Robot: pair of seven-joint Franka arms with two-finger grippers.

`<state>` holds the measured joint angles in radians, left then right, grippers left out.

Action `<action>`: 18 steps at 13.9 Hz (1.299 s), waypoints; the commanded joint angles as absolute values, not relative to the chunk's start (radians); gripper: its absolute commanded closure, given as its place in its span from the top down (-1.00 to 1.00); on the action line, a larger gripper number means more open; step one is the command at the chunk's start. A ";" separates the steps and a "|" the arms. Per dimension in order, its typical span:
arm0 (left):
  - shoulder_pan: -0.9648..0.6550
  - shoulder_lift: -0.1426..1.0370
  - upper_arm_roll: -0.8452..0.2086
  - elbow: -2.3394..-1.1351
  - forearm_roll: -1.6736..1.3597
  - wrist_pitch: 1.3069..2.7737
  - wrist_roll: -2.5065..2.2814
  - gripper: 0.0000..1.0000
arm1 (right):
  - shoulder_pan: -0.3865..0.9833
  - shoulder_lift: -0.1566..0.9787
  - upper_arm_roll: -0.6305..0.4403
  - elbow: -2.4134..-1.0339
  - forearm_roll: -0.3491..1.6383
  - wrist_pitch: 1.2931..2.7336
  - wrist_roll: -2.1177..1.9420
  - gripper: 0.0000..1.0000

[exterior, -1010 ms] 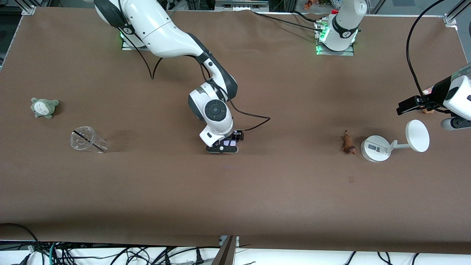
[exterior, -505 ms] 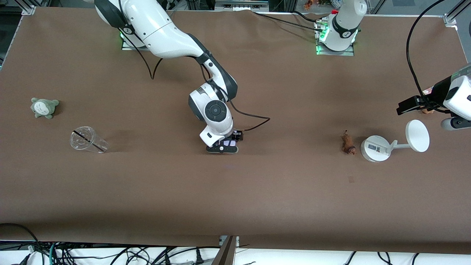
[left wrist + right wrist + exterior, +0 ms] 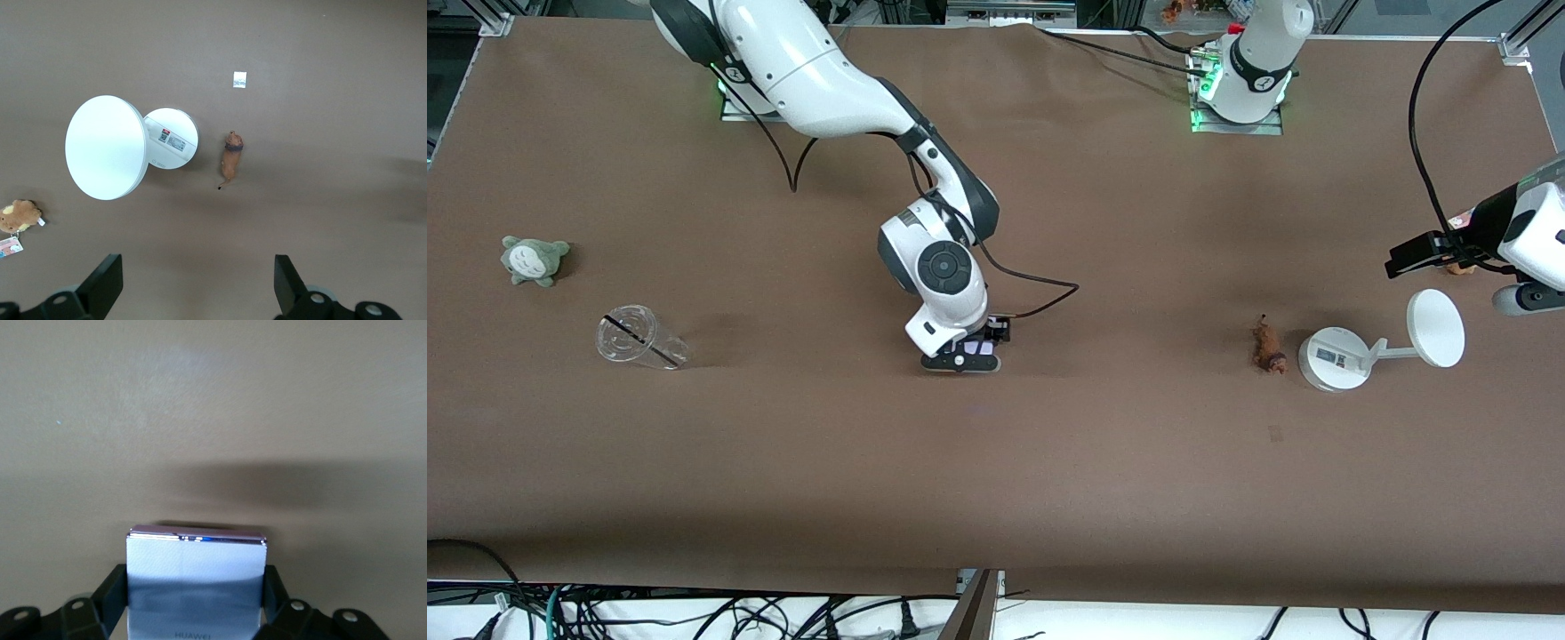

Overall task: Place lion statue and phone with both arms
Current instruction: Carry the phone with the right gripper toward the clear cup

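My right gripper (image 3: 960, 360) is low over the middle of the table and shut on the phone (image 3: 980, 344). In the right wrist view the pale lavender phone (image 3: 197, 577) is held flat between the fingers (image 3: 117, 593), casting a shadow on the table. The lion statue (image 3: 1267, 347) lies on the table beside a white stand, on the side toward the right arm. My left gripper (image 3: 1409, 256) is up in the air near the left arm's end, open and empty. Its wrist view shows the lion (image 3: 231, 157) and both fingers (image 3: 107, 283) spread wide.
The white stand has a round base (image 3: 1334, 358) and a disc (image 3: 1436, 327); both show in the left wrist view (image 3: 107, 147). A brown plush with a card tag (image 3: 18, 217) lies near it. A clear cup (image 3: 640, 338) and a grey-green plush (image 3: 534, 260) lie toward the right arm's end.
My right arm has shifted very slightly with the phone still held. The left arm, lion and stand have not moved.
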<state>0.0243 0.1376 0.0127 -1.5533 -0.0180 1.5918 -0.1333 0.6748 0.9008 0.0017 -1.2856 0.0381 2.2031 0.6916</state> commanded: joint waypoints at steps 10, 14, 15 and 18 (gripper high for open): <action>0.031 0.147 0.014 -1.529 -0.044 1.580 -0.112 1.00 | 0.646 0.353 -0.190 -1.647 0.031 1.936 0.350 -0.24; 0.031 0.147 0.014 -1.529 -0.044 1.582 -0.112 1.00 | 0.646 0.299 -0.352 -1.689 0.063 1.869 0.113 -0.24; 0.031 0.147 0.014 -1.529 -0.044 1.580 -0.112 1.00 | 0.646 0.298 -0.395 -1.689 0.101 1.853 0.053 -0.24; 0.031 0.147 0.014 -1.529 -0.044 1.580 -0.112 1.00 | 0.646 0.301 -0.507 -1.721 0.155 1.853 -0.125 -0.23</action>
<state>0.0246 0.1385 0.0128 -1.5519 -0.0180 1.5918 -0.1333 0.6371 0.3230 -0.4559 -1.6772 0.1185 1.8530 -0.0258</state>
